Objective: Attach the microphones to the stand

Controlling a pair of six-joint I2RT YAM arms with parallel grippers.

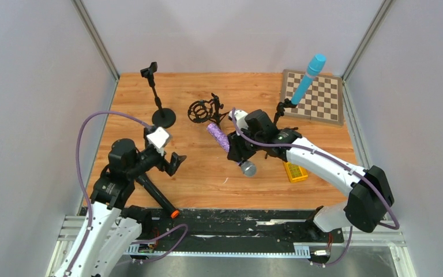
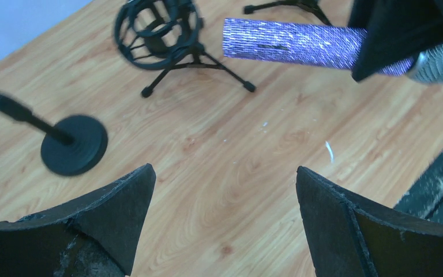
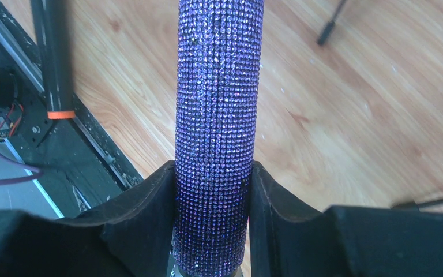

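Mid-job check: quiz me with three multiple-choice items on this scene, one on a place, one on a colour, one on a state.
1. Where is the light-blue microphone? A) lying flat B) in the shock mount C) up in a stand beside the chessboard
2. What colour is the ring on the black microphone's end? A) orange B) green C) white
3. What is the right pincer's state? A) open, empty B) shut on the purple microphone C) shut on the black microphone

1 C: it stands tilted in the stand's clip. 2 A: the band shows orange in the right wrist view. 3 B: both fingers press the glittery barrel.
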